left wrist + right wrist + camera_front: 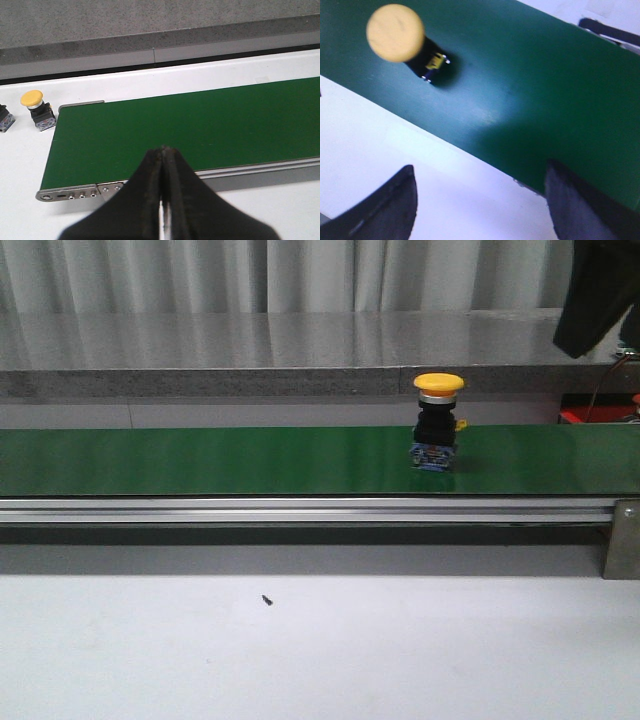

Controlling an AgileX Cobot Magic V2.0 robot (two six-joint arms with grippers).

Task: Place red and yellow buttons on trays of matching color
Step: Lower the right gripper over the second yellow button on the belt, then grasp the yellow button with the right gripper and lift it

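standing upright on green belt (200, 460), yellow-capped button (437, 425) with black body, left gripper (163, 155) closed, right gripper (477, 200) spread wide

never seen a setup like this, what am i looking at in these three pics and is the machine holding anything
This is a two-armed robot that sorts push buttons by color. The front view looks forward over a white table to a green conveyor belt, where a yellow button stands upright. The other two pictures come from cameras on the arms' wrists. The right wrist view looks down on the yellow button on the belt, with the right gripper open and empty. The left wrist view shows the left gripper shut on nothing above the belt's end; beside that end another yellow button stands on the table. Nothing is held.
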